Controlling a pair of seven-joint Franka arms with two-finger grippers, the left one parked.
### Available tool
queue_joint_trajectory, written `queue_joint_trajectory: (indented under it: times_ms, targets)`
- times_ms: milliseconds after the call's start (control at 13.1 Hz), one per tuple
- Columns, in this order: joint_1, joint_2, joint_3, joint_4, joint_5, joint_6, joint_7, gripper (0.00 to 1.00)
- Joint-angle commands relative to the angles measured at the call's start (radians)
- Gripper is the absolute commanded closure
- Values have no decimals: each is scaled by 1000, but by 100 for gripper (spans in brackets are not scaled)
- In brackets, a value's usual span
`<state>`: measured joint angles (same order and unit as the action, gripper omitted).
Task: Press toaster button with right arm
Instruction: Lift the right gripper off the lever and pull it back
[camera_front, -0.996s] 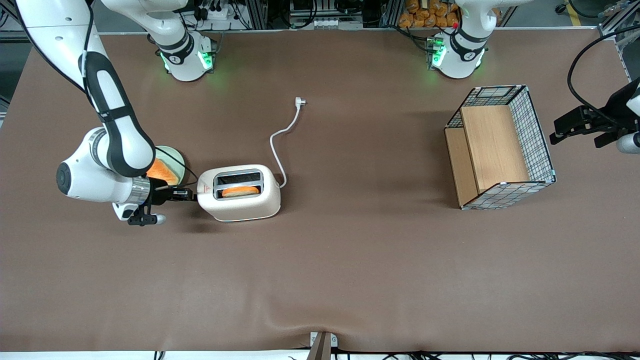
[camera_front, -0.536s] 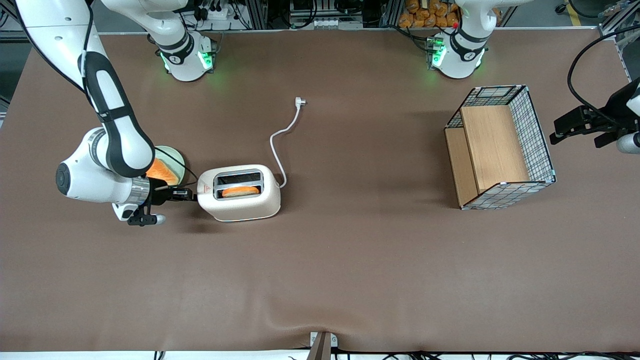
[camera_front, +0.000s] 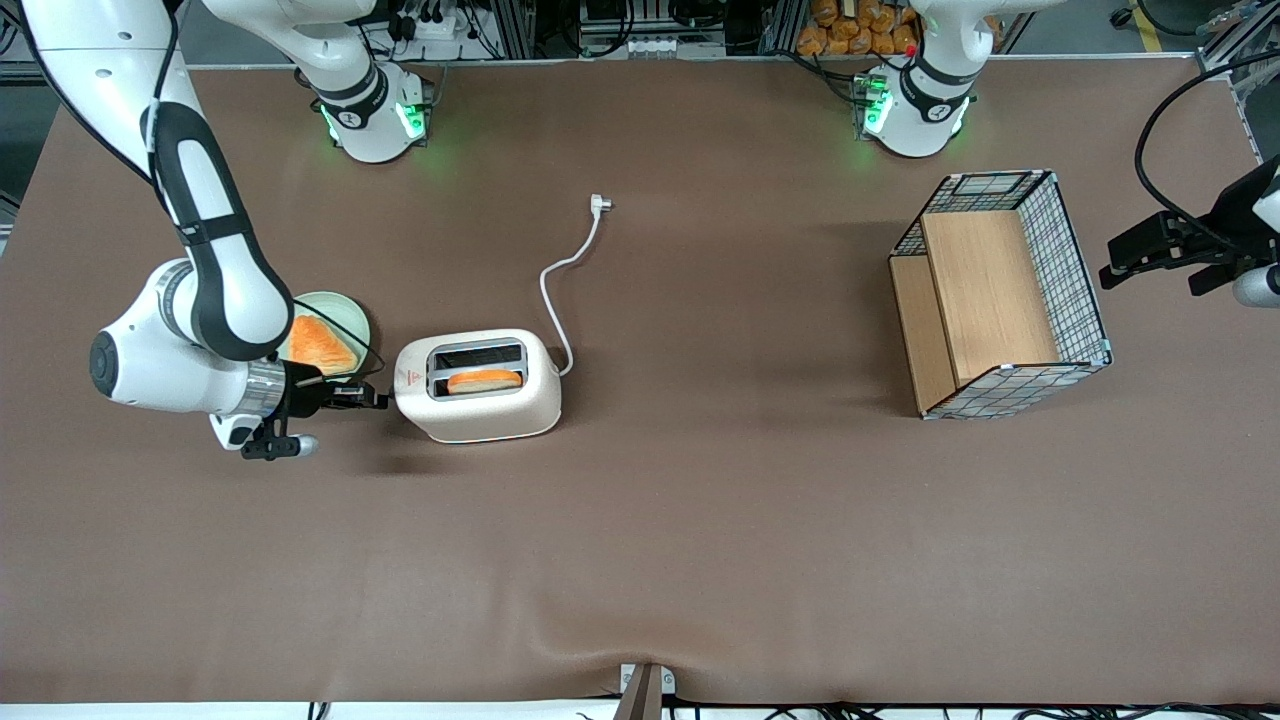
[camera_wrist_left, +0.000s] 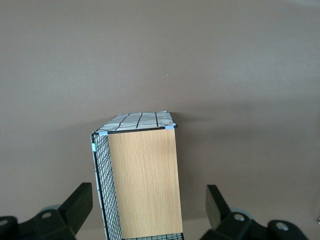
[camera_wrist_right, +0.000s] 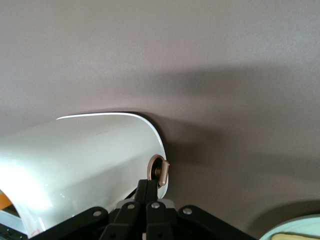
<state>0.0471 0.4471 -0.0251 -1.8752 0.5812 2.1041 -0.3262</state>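
The cream-white toaster (camera_front: 478, 385) stands on the brown table, with a toast slice (camera_front: 484, 380) in the slot nearer the front camera and a red triangle label at its end facing the working arm. The right arm (camera_front: 215, 300) reaches in low, and my gripper (camera_front: 376, 398) sits just off that narrow end. In the right wrist view the toaster (camera_wrist_right: 85, 160) fills much of the frame and the toaster button (camera_wrist_right: 159, 170) sticks out of its end. My gripper (camera_wrist_right: 152, 184) is shut and empty, with its tips right at the knob; whether they touch it I cannot tell.
A pale green plate (camera_front: 352, 318) with an orange slice (camera_front: 320, 345) lies beside the arm's wrist. The white power cord (camera_front: 560, 275) trails away from the toaster, unplugged. A wire basket with wooden boards (camera_front: 1000, 295) stands toward the parked arm's end.
The arm has drawn back a little from the toaster toward its own end of the table, uncovering more of the plate. The toast now sits slightly higher in its slot.
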Motion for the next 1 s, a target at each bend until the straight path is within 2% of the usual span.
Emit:
queue_joint_trajectory:
  times_ms: [0,153,306,383,460,613,843,919]
  targets:
    - [-21,42,2,88,-23,-74,-13,100]
    - [-20,48,-10,113,-38,-99,-11,100]
    - [-21,50,-10,122,-47,-104,-10,33]
    - [-21,48,-10,123,-52,-104,-10,5]
    - [-21,47,-12,123,-54,-105,-11,0]
    - [-21,42,-12,154,-78,-133,-10,0]
    - [-23,42,-12,276,-191,-237,-7,0]
    - [-23,41,-12,304,-211,-254,-7,0]
